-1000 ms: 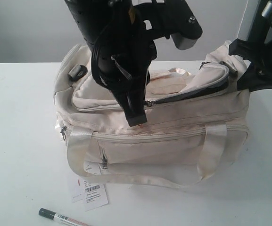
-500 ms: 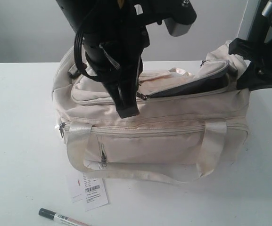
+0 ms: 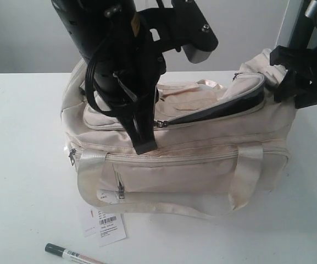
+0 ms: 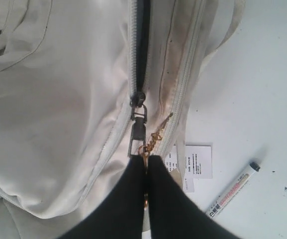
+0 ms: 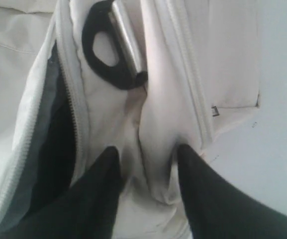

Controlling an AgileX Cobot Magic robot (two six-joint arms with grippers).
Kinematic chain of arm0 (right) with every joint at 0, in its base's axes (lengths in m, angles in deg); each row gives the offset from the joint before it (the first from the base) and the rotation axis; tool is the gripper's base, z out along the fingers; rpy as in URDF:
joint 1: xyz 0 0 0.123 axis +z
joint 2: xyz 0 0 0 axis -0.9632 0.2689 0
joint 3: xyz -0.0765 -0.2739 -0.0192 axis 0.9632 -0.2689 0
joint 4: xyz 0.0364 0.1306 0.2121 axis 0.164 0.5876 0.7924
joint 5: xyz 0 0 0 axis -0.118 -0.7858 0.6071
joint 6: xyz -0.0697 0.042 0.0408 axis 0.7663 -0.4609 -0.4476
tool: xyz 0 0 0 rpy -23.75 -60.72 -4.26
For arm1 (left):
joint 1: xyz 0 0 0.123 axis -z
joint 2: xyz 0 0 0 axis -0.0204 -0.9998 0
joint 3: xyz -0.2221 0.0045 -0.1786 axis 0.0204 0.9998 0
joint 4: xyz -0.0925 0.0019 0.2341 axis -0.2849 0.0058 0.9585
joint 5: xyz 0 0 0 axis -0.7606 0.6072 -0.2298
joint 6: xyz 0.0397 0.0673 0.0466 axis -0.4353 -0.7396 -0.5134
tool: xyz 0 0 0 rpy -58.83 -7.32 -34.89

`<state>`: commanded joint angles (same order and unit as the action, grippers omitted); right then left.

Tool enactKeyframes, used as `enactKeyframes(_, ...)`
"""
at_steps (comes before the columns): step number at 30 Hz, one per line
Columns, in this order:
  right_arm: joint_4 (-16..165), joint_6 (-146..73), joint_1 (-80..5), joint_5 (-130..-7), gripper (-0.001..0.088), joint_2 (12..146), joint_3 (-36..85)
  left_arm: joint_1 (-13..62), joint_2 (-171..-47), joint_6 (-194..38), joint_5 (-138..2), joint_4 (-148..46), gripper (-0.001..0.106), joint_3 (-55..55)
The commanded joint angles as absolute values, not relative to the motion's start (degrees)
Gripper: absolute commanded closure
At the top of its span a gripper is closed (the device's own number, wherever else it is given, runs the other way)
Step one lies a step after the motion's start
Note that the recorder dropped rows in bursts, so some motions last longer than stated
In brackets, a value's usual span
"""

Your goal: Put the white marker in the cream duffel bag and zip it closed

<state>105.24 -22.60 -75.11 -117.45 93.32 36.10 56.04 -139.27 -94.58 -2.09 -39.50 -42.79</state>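
The cream duffel bag (image 3: 191, 170) lies on the white table, its curved top zipper partly open and showing black lining (image 3: 229, 107). My left gripper (image 3: 144, 147) (image 4: 146, 158) is shut on the gold chain of the zipper pull (image 4: 155, 140), just behind the slider (image 4: 138, 107). At the bag's right end, my right gripper (image 3: 290, 88) (image 5: 145, 149) is letting go of a fold of the cream fabric (image 5: 155, 164). The white marker (image 3: 73, 254) (image 4: 233, 189), dark cap on, lies on the table in front of the bag, outside it.
White barcode tags (image 3: 111, 228) (image 4: 198, 160) lie on the table between the bag and the marker. A black strap ring with a metal bar (image 5: 111, 55) sits on the bag's end near my right gripper. The bag's webbing handle (image 3: 163, 206) droops along the front.
My left gripper has moved left along the top zipper with the pull in it, so the slider sits further left and the opening is longer. The right gripper and marker stayed put.
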Motion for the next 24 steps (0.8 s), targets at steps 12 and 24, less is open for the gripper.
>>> enactKeyframes(12, 119.74, -9.10, -74.32, -126.90, 0.0323, 88.27, 36.93, 56.04, -139.27, -94.71, -2.09, -39.50, 0.105, -42.79)
enactKeyframes(24, 122.36, -25.64, -73.79, -123.27, 0.0323, 88.38, 34.51, 56.04, -139.27, -94.71, -2.16, -39.50, 0.105, -42.79)
